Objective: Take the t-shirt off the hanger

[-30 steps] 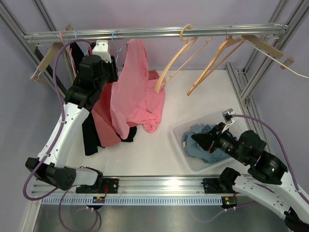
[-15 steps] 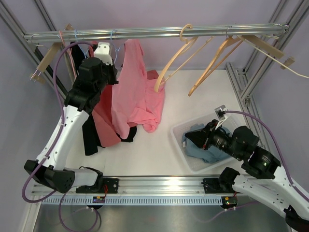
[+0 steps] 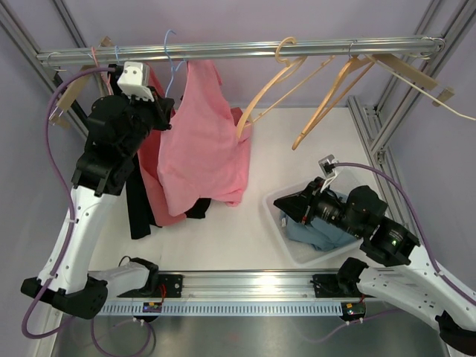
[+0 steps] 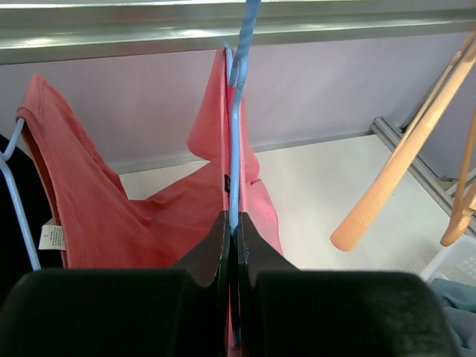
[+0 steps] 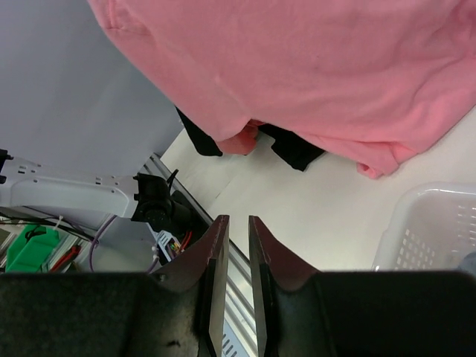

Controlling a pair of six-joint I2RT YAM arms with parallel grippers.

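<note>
The pink t-shirt [image 3: 204,141] hangs on a blue hanger [image 3: 169,46] below the metal rail [image 3: 238,48]. My left gripper [image 3: 165,111] is shut on that hanger's thin blue wire [image 4: 233,134] well below the hook; in the left wrist view the gripper [image 4: 233,219] pinches the wire, with the pink fabric [image 4: 216,126] draped on both sides. Over the basket's left rim my right gripper [image 3: 279,202] points left, its jaws a narrow gap apart around nothing. In the right wrist view the gripper [image 5: 238,219] sits below the t-shirt's lower hem [image 5: 312,67].
A darker red shirt [image 3: 152,186] and a black garment [image 3: 137,208] hang at the left behind the t-shirt. Two bare wooden hangers [image 3: 271,89] [image 3: 327,97] dangle from the rail on the right. A white basket [image 3: 271,216] holds blue clothing.
My left gripper has shut on the blue hanger and lifted it up and left, so the t-shirt now hangs flatter. My right arm has reached further left.
</note>
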